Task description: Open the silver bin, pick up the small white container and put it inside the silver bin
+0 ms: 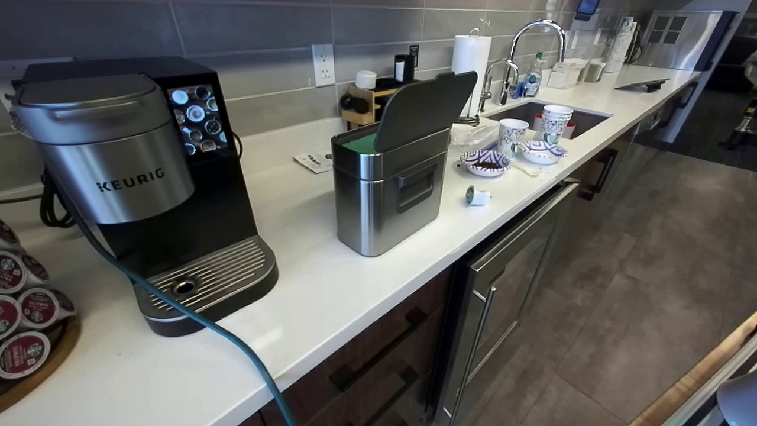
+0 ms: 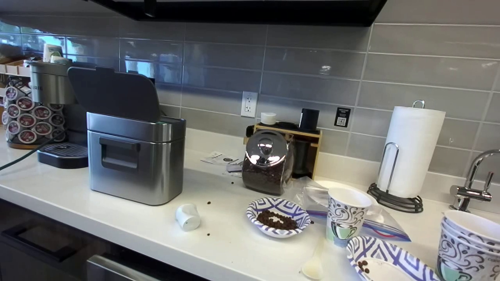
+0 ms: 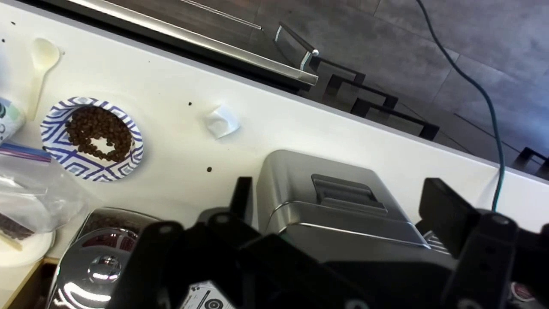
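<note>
Black fingers (image 3: 446,210) stand apart; the small white cup-shaped container (image 3: 222,122), at wrist-view ten o'clock from the boxy steel bin (image 3: 300,189), seems light plastic: pinch its sides.

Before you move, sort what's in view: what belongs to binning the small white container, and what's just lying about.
For the job:
silver bin, lid already raised
small white container, not yet inside
tool, open

Just lying about:
coffee machine
patterned bowls
spoon
plastic bag
paper cups
paper towel roll
</note>
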You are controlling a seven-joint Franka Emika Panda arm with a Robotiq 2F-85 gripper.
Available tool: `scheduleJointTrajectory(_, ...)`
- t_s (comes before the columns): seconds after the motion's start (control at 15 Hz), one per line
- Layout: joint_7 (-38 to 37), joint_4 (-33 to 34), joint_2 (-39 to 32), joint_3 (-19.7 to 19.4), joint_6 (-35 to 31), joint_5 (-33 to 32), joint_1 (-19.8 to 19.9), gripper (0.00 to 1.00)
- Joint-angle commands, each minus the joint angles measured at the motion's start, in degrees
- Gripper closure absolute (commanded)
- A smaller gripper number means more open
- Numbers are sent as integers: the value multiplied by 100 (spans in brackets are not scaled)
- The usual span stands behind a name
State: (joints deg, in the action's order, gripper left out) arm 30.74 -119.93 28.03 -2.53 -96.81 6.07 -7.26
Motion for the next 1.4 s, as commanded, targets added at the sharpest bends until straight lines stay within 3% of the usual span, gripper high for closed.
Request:
scheduleJointTrajectory(0.0, 78, -55, 23, -81, 16, -9, -21, 0)
scheduleJointTrajectory(0.6, 199, -370, -57, -167, -60, -95, 50, 0)
scheduleJointTrajectory(0.93, 1379, -1023, -132, -526, -718, -99, 65, 0)
scheduleJointTrajectory(1.33, 2291, -1865, -393, -570, -2082, -30, 119, 0)
